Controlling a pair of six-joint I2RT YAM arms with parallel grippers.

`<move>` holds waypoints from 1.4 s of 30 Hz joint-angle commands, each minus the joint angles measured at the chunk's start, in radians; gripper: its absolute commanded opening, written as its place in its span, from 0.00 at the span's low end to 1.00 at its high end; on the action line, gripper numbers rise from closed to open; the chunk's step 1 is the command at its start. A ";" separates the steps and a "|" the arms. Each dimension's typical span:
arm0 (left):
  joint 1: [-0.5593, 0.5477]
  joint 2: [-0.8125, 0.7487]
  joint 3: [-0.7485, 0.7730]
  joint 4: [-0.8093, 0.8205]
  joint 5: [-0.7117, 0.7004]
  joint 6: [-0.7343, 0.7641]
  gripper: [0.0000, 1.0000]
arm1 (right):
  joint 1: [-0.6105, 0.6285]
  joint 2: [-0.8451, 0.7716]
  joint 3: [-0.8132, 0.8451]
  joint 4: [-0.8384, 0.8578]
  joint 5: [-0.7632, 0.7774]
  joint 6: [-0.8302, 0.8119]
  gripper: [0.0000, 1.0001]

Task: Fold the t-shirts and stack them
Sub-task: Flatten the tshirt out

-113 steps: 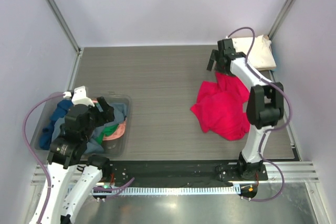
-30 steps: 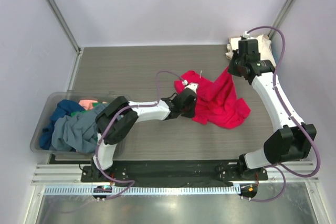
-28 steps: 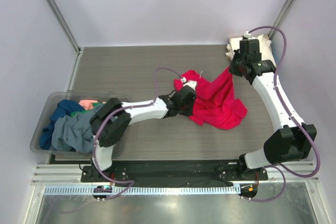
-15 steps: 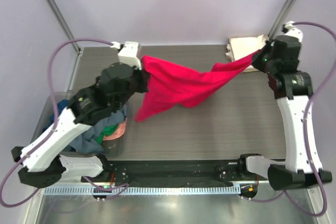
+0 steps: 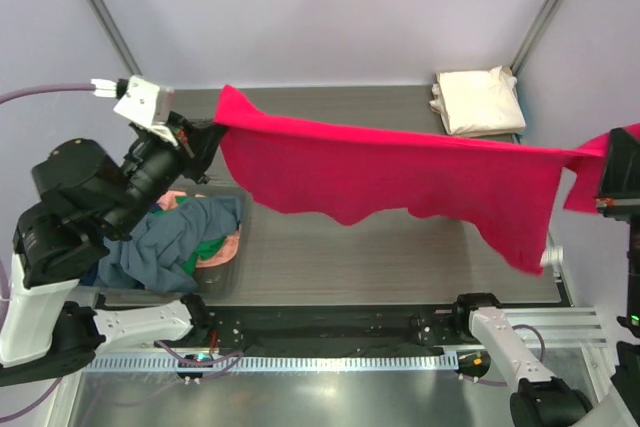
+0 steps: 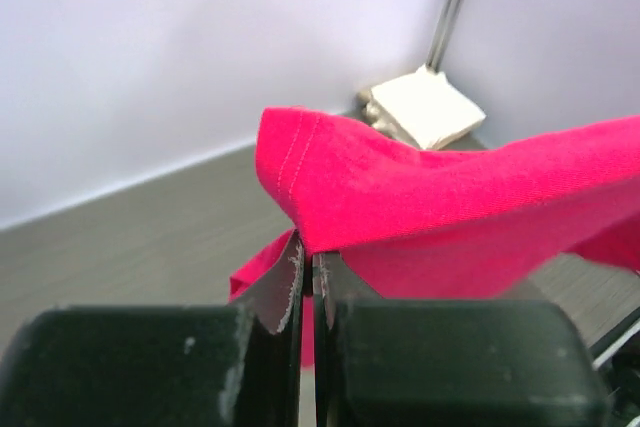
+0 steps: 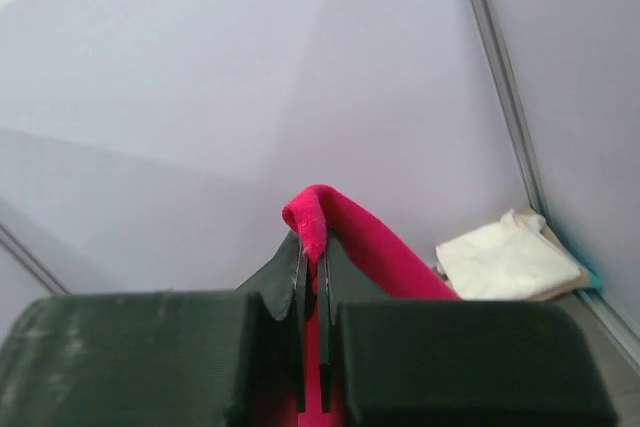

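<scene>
A bright red t-shirt hangs stretched in the air across the table, held at both ends. My left gripper is shut on its left corner, high over the left side; the wrist view shows the red cloth pinched between the jaws of that gripper. My right gripper is shut on the other end at the far right edge, with a red fold nipped at the tips of the gripper. A cream-white folded t-shirt lies at the back right corner, also showing as a pale square and as a white bundle.
A clear plastic bin at the left front holds grey, blue, green and pink shirts in a heap. Pale walls with metal posts close in the table on three sides. The arms' bases sit on a black rail at the near edge.
Both arms have lifted and pulled apart, spreading the red t-shirt from a sagging band into a wide taut sheet. The left gripper moved up and left, the right one out to the right edge.
</scene>
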 commanded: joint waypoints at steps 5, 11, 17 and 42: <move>0.004 0.121 0.031 0.103 -0.141 0.192 0.00 | -0.001 0.332 0.217 0.045 -0.111 -0.163 0.01; 0.255 0.346 -0.041 0.053 0.083 0.016 0.00 | -0.001 0.786 0.233 0.037 -0.302 -0.216 0.01; 0.577 0.677 -0.144 0.015 0.199 -0.119 0.34 | 0.023 1.202 0.226 -0.100 -0.261 -0.242 0.84; 0.366 0.656 -0.647 0.354 0.340 -0.506 0.57 | 0.051 1.037 -0.453 0.243 -0.328 -0.079 0.87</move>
